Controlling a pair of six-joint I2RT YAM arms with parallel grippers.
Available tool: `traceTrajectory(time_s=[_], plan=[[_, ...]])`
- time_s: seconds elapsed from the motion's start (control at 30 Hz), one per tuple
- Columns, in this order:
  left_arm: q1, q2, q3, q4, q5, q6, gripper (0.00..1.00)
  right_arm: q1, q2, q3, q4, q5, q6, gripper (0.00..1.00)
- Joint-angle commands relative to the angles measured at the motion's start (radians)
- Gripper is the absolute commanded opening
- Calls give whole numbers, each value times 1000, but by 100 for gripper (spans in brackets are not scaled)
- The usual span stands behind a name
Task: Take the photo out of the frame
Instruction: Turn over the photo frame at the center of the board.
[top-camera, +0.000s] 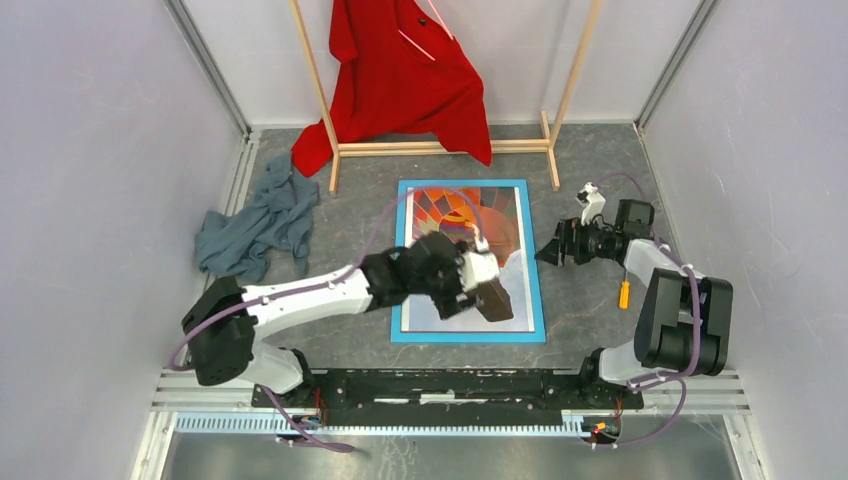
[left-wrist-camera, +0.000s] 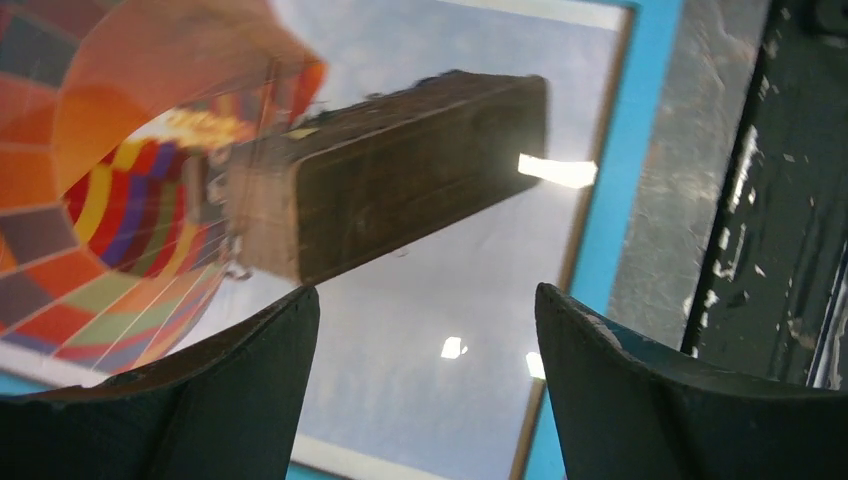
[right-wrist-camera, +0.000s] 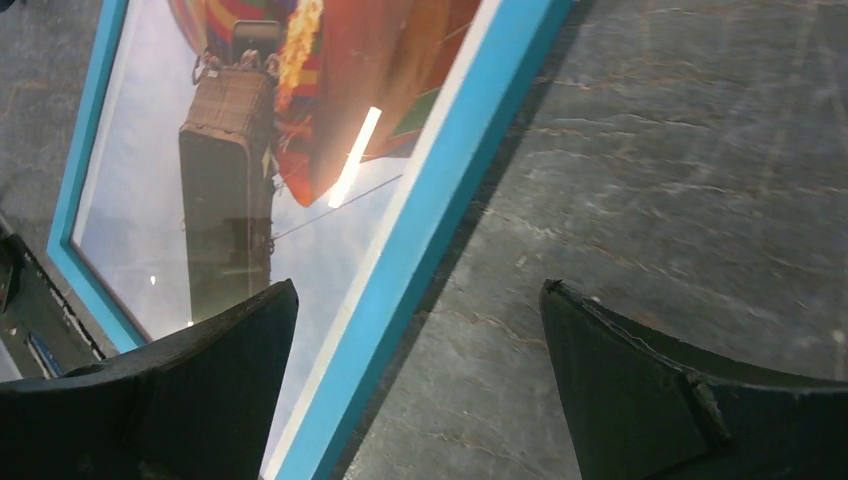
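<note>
Frame (top-camera: 468, 337), laid face-up midway between left and right edges of the tabletop (top-camera: 345, 215), photo (top-camera: 450, 205) enclosed. Left pincer (left-wrist-camera: 425, 300) is held apart above the photo; right pincer (right-wrist-camera: 420, 290) is spread over the frame's right border. That border should be gripped and the frame overturned.

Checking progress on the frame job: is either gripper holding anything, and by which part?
Nothing held: left gripper open above the photo; right gripper open beside the frame.
</note>
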Motion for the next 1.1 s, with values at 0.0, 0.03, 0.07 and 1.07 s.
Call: traceTrajectory(time_s=[0.0, 0.03, 0.07, 1.07], plan=[[-158, 82, 46, -37, -151, 167, 83, -42, -52, 41, -14, 51, -22, 98], [-190, 105, 52, -37, -172, 167, 82, -49, -60, 41, -19, 54, -29, 98], [-223, 133, 61, -37, -189, 165, 81, -54, -68, 40, -23, 58, -35, 98], [-369, 396, 181, -47, -214, 57, 59, -71, -112, 3, 0, 67, -56, 98]])
